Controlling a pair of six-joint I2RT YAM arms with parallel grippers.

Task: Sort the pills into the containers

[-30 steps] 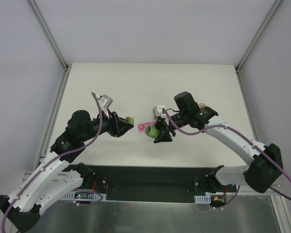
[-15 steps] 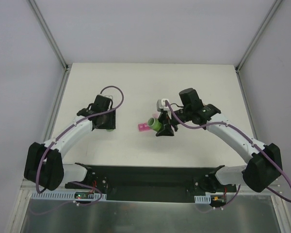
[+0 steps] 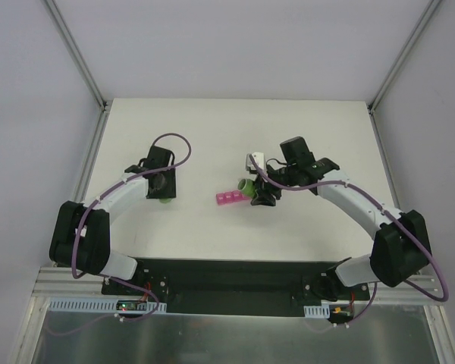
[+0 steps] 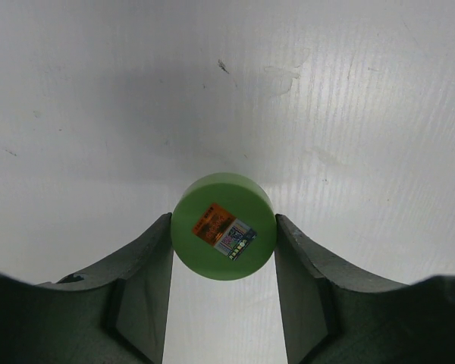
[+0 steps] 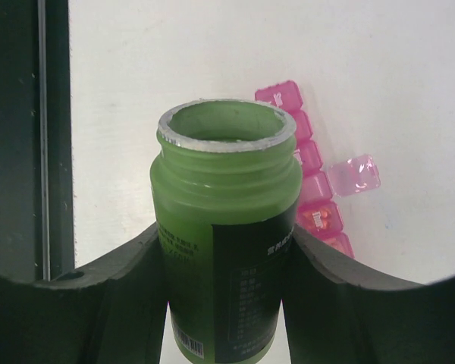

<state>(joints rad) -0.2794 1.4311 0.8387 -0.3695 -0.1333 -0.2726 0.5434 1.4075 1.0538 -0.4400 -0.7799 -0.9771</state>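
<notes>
The bright-pink container strip [image 3: 229,199] lies mid-table; in the right wrist view [image 5: 312,168] it runs behind the bottle, with one lid [image 5: 354,174] flipped open and orange pills [image 5: 319,218] showing in a closed compartment. My right gripper [image 3: 258,194] [image 5: 224,262] is shut on an open green pill bottle [image 3: 246,185] [image 5: 226,227], its mouth next to the strip's right end. My left gripper [image 3: 164,195] [image 4: 224,254] is shut on the round green bottle cap [image 3: 165,200] [image 4: 224,226], low over the table at the left. Whether the cap touches the table I cannot tell.
The white tabletop [image 3: 235,136] is bounded by metal frame rails at its left [image 3: 91,163] and right [image 3: 387,163] edges. A black base plate [image 3: 227,277] runs along the near edge. A dark vertical band [image 5: 26,136] fills the left of the right wrist view.
My left arm swung left and folded back, carrying the cap down beside the table's left part. My right gripper shifted right and down with the bottle, uncovering more of the pink strip.
</notes>
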